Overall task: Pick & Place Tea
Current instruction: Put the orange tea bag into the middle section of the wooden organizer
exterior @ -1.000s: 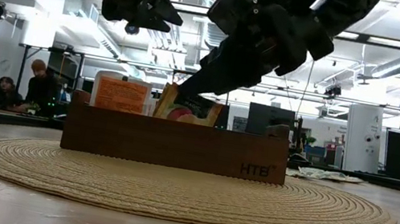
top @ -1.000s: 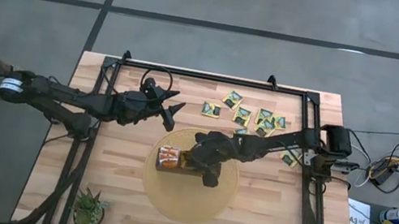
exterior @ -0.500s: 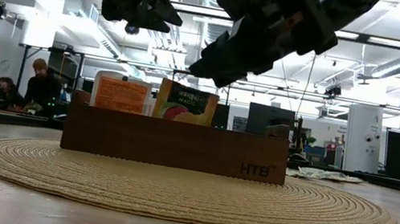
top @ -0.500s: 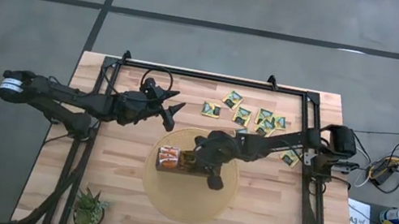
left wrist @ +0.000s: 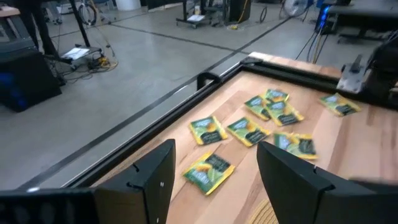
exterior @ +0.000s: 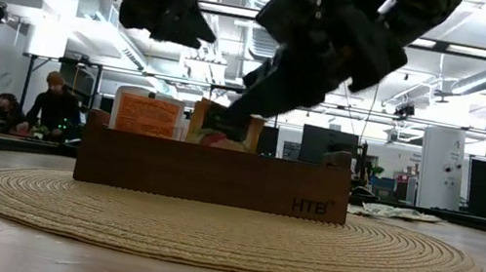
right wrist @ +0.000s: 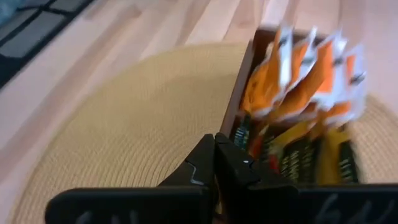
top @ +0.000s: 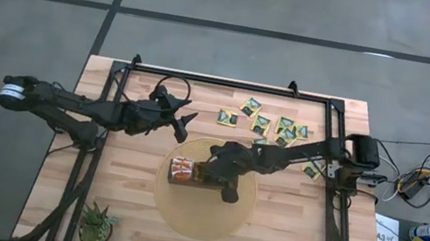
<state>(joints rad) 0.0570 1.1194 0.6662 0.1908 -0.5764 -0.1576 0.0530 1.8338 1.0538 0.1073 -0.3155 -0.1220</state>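
we see our right tool (top: 204, 172) clenched, pressing into orange and dark tea sachets (right wrist: 305, 81) in the long dark-brown wooden box (exterior: 213, 173), left tool (top: 186, 116) released above the counter (top: 136, 213)

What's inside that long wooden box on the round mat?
The wooden box holds upright tea sachets: orange ones at one end, then green-and-yellow ones. The right gripper covers part of it; the bottom is hidden.

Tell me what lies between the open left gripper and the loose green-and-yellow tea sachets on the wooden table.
Nothing: in the left wrist view, only bare table separates the left gripper from the nearest green-and-yellow sachet; the high view agrees.
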